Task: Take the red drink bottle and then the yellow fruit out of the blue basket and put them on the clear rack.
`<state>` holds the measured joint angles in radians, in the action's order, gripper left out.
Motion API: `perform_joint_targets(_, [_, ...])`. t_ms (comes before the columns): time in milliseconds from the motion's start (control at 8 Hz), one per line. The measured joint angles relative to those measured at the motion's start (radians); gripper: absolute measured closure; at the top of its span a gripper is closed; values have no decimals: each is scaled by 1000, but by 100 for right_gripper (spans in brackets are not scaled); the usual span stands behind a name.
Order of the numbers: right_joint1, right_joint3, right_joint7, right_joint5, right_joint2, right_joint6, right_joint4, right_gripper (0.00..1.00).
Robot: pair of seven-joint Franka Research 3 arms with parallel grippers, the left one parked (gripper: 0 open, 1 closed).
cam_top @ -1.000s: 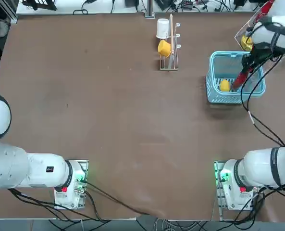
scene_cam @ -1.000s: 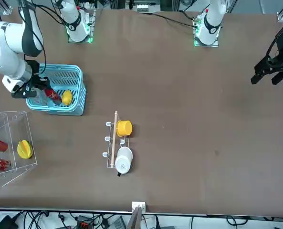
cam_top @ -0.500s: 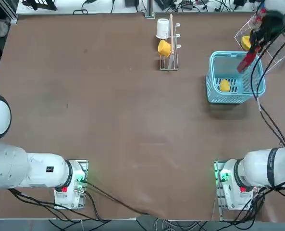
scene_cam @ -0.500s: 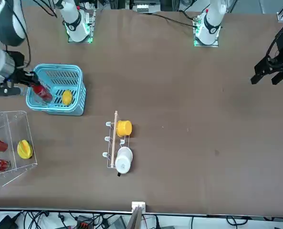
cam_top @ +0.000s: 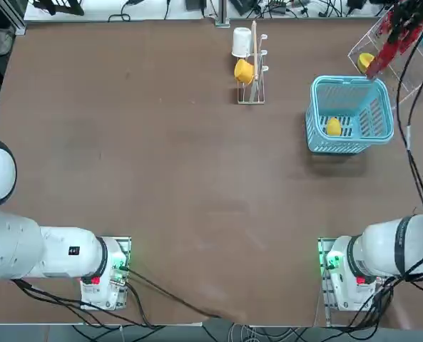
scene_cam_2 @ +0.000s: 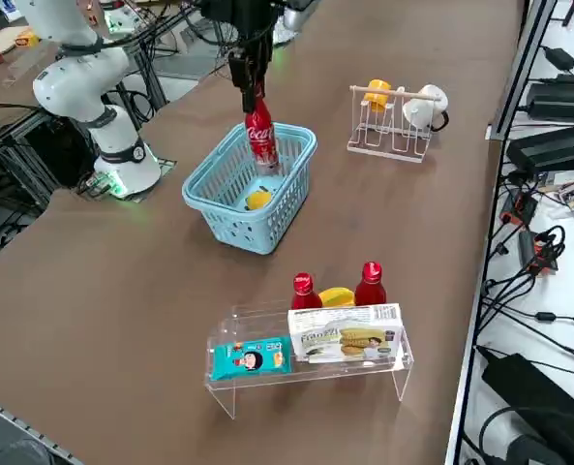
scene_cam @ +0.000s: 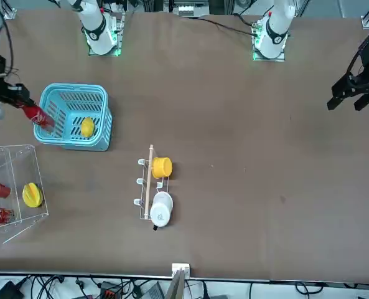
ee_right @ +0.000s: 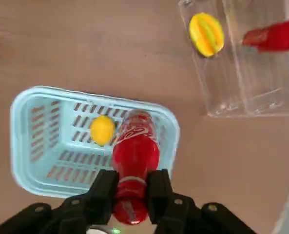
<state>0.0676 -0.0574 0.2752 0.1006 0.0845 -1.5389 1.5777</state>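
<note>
The right gripper [ee_right: 131, 192], fingers clamped on the red bottle [ee_right: 134, 151], is hanging above the basket [ee_right: 25, 141]; the lemon [ee_right: 102, 129] is lying inside.

The red drink bottle [ee_right: 134, 155] shines glossy; the blue basket [ee_right: 27, 146] is slotted plastic (matt-looking), the clear rack [scene_cam_2: 311, 373] transparent acrylic, and the table [cam_top: 161, 178] a smooth, matt brown surface.

Top view looks straight down; front view faces the robot across the table; side view slants from its right; wrist view looks closely down; all share the blue basket [cam_top: 350, 114]
</note>
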Motion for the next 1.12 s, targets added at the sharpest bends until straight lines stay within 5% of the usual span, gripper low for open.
perform_joint_targets(500, [142, -19, 388, 49, 135, -53, -102, 63])
perform_joint_targets(1125, [319, -22, 831, 50, 282, -329, -111, 63])
